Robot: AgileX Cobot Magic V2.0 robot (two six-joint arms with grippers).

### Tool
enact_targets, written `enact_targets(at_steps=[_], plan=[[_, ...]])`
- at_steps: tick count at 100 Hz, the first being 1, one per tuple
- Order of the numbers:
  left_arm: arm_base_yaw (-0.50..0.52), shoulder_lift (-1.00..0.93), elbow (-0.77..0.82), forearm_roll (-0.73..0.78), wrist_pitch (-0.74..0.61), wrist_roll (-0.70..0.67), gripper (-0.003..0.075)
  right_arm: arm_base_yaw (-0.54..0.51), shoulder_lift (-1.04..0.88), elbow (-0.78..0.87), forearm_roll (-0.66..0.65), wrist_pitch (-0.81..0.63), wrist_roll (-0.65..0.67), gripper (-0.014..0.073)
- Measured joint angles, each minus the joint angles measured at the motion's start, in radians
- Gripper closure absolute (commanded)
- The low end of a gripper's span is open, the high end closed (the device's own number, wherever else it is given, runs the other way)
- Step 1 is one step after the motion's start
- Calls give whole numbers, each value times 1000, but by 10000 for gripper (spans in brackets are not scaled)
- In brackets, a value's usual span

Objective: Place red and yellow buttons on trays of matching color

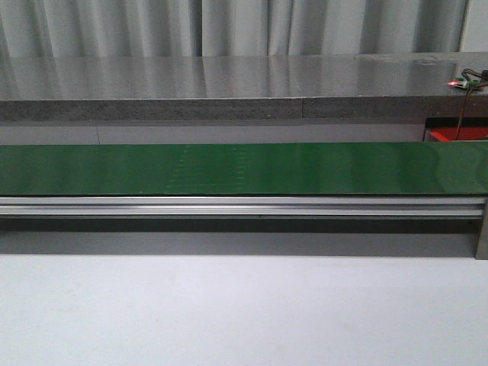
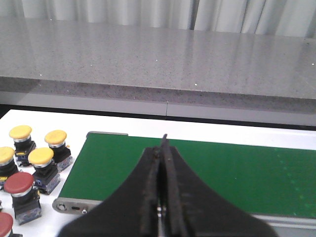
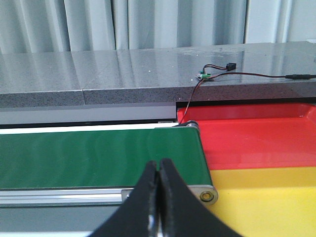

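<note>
progress: not started, both trays bare | buttons: yellow buttons (image 2: 40, 156) and red buttons (image 2: 19, 182) sit by the green belt (image 1: 244, 168) end | trays: red tray (image 3: 256, 136), yellow tray (image 3: 266, 197) | left claw (image 2: 162, 148) closed, holds nothing | right claw (image 3: 159, 165) closed, holds nothing

You see one red button (image 2: 4, 224) cut by the left wrist view's edge; the red tray (image 1: 456, 135) barely shows in front.

Left claw (image 2: 163, 148) closed above green conveyor belt (image 2: 237, 173), yellow buttons (image 2: 41, 157) and red buttons (image 2: 19, 182) beside it
</note>
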Motion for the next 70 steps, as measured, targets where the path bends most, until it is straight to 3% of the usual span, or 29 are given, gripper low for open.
enact_targets(at_steps=[28, 70], plan=[[0, 182, -65, -12, -115, 0, 740, 0, 0, 0, 0, 0, 0, 666], [0, 504, -355, 10, 117, -13, 740, 0, 0, 0, 0, 0, 0, 666]])
